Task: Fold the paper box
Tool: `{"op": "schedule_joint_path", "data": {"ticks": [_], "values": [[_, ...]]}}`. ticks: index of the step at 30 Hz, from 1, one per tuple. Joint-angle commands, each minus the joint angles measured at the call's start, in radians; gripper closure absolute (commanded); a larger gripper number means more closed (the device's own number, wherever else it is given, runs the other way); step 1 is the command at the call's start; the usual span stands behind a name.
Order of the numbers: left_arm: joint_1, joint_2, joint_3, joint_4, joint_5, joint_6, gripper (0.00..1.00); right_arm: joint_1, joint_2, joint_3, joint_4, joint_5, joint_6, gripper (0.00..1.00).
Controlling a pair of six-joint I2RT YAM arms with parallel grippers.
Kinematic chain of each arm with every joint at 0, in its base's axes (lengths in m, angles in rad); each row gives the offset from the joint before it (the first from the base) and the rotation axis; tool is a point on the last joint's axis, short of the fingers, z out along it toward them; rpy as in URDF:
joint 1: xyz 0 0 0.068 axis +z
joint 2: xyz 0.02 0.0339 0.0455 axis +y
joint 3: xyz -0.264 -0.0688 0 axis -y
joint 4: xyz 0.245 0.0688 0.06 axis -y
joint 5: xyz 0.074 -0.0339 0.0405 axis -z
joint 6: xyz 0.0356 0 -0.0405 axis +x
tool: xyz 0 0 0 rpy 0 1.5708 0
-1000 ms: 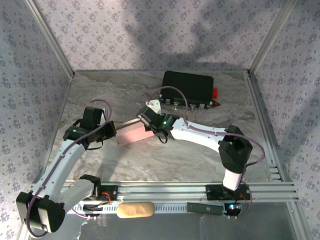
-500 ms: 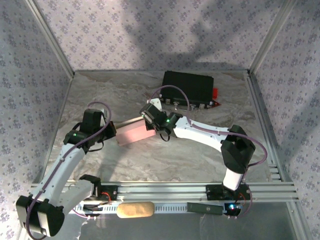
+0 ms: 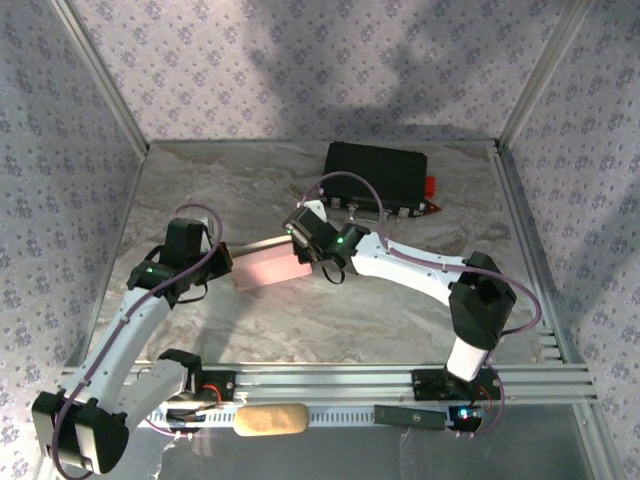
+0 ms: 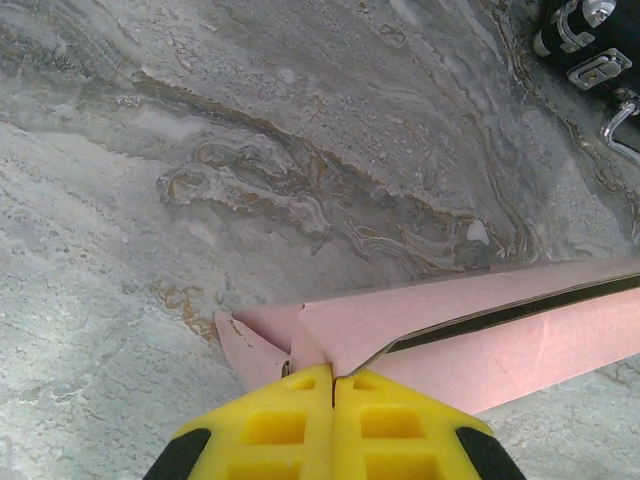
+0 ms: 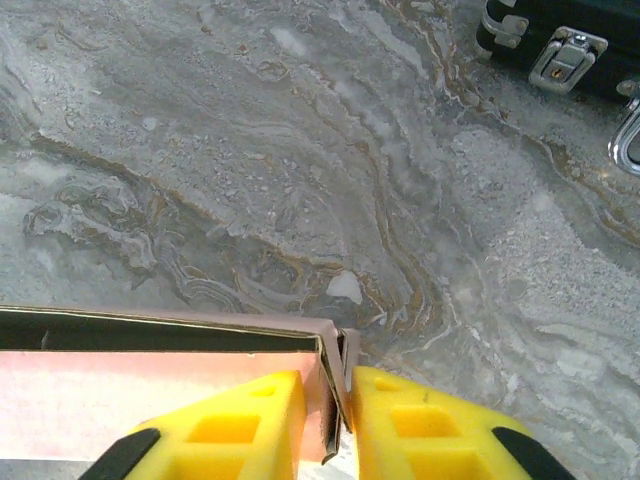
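Marbled table (image 3: 300, 310) is crossed near its middle by a pink paper box (image 3: 268, 266), laid lengthwise left to right, its left end clamped by the left gripper (image 4: 333, 374) and its right end between the parted fingers of the right gripper (image 5: 328, 388).

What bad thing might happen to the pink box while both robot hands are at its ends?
1. The left gripper pinches only a thin corner flap of the paper box, so the flap may slip out or tear.
2. The right gripper is partly open around the opposite end wall. If the two pull apart, the cardboard might rip or crease wrongly.
3. The black case sits just beyond the right gripper, so a move that way might bump it.
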Motion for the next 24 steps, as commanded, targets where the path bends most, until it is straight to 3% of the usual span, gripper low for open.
{"op": "schedule_joint_path", "data": {"ticks": [1, 7, 15, 24], "values": [[-0.021, 0.020, -0.045, -0.073, 0.015, -0.011, 1.00, 0.014, -0.022, -0.009, -0.035, -0.088, 0.026, 0.76], [-0.029, 0.026, -0.045, -0.075, 0.004, -0.012, 1.00, 0.008, -0.014, -0.009, -0.019, -0.103, 0.044, 0.86], [-0.030, 0.031, -0.031, -0.091, -0.006, -0.001, 1.00, 0.001, 0.022, 0.046, -0.117, -0.012, -0.051, 1.00], [-0.033, 0.026, -0.052, -0.070, -0.014, -0.015, 1.00, 0.013, 0.022, -0.027, -0.079, -0.019, -0.035, 1.00]]}}
